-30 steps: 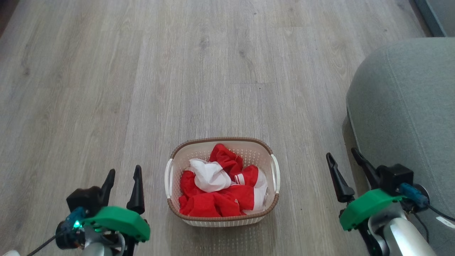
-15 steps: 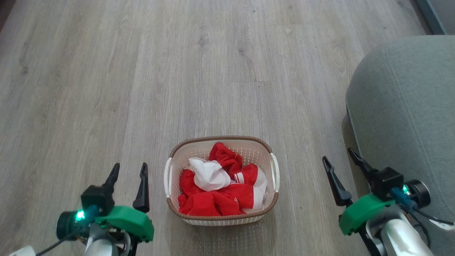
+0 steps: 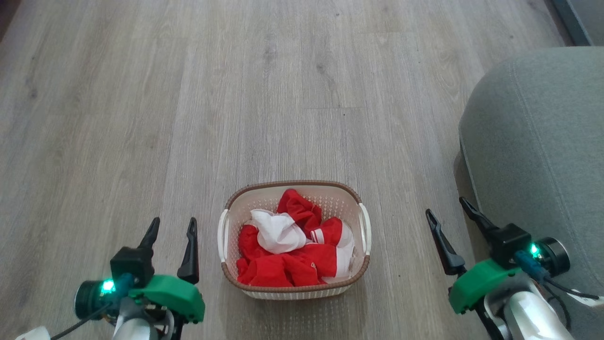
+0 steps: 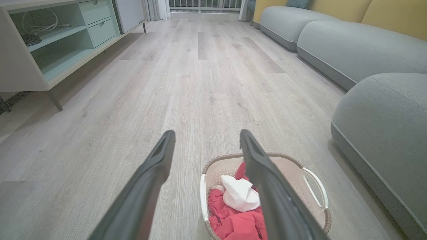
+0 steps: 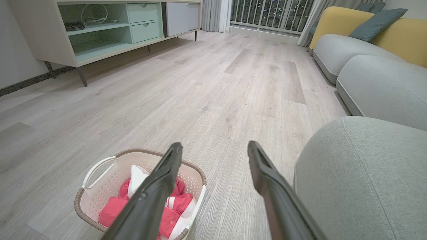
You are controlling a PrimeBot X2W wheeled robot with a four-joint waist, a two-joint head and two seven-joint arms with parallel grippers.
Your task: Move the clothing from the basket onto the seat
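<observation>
In the head view I am looking down at the basket, which is sitting on the wood floor at about 6 o'clock, its long axis seeming to run from 9 to 3 o'clock with a white handle at each end. The clothing is lying heaped inside it (a crumple, so I am reading no clear axis in the pile). The seat is rising at 3 o'clock, apart from the basket. My left gripper is hovering at 8 o'clock and my right gripper at 4 o'clock, both gaping wide and gripping nothing. In the left wrist view the basket is showing at 5 o'clock, partly behind one spread finger, with a white bundle riding on top of the red. In the right wrist view the basket is lying at 7 o'clock and the seat at 4 o'clock, close beside the fingers. I am judging the fabric light, limp and prone to trailing, so I am planning to pinch a thick raised fold near the top of the heap.
</observation>
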